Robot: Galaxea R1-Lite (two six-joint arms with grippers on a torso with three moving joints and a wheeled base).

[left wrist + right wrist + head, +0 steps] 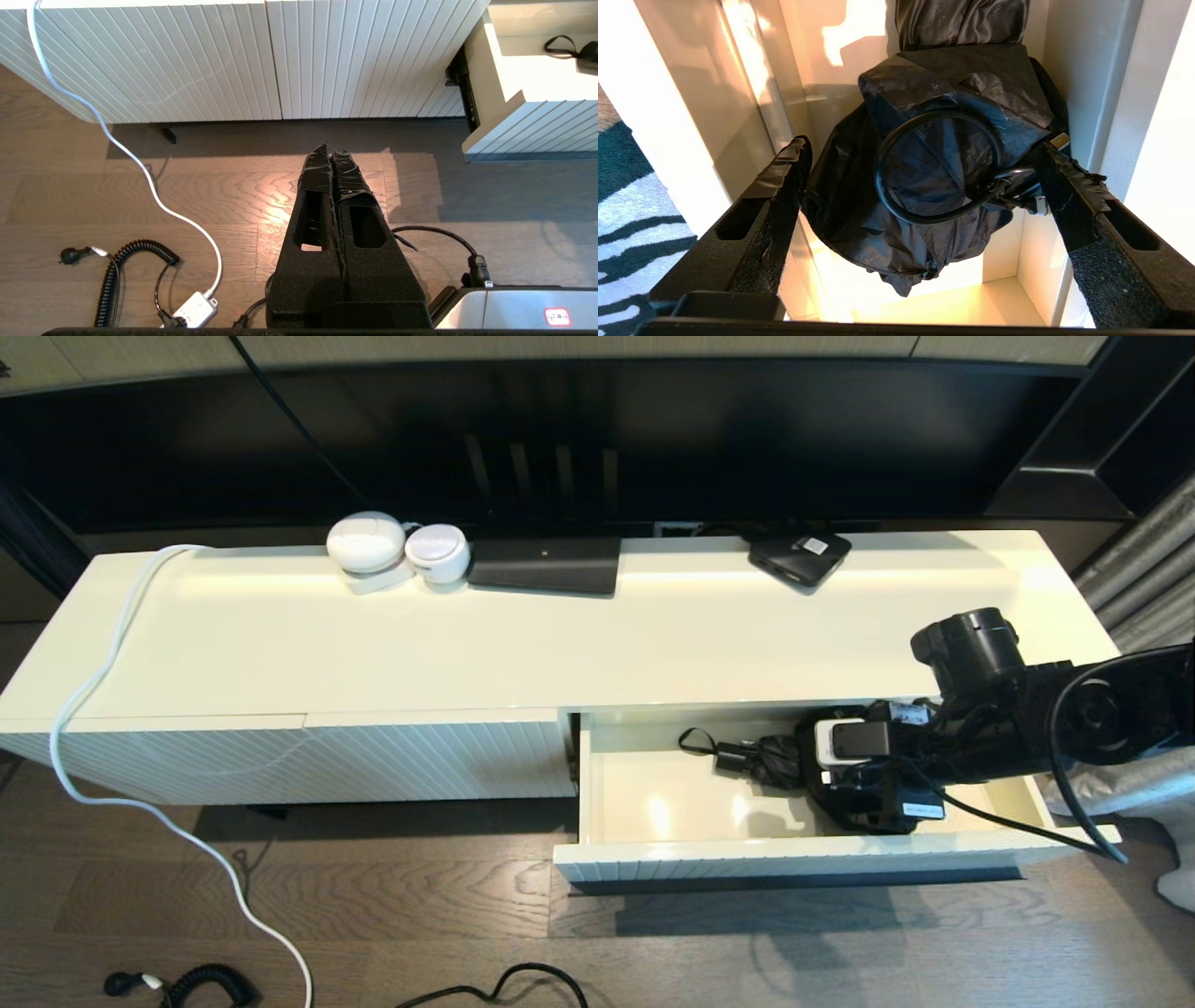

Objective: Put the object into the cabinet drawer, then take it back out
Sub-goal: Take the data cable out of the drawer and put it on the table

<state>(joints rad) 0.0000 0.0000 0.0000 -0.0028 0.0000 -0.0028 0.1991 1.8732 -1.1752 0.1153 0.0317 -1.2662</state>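
The right gripper [920,186] reaches down into the pulled-out cabinet drawer [672,859], a wide, shallow cream-white drawer with a vertically ribbed front and glossy cream interior. Its jaws stand wide apart, one black taped finger [784,172] on each side of a crumpled black fabric object, a folded umbrella by its look [943,154], with a thin black cord loop [887,186] lying over it. The object rests on the drawer floor between the jaws. One finger sits close against the fabric and the other at the cord's end, but whether either presses on it cannot be told; nothing is lifted.

In the head view the object's strap end [695,739] trails beyond the jaws, toward the drawer's middle.

The left gripper [332,154] hangs parked over the brown wooden floor [224,196], well apart from the drawer, its jaws closed together on nothing.

Farther back, on the long glossy cream bench [560,635] above the drawer, stand two round white devices [397,549], a flat black box [546,565] and a small black device [799,555].
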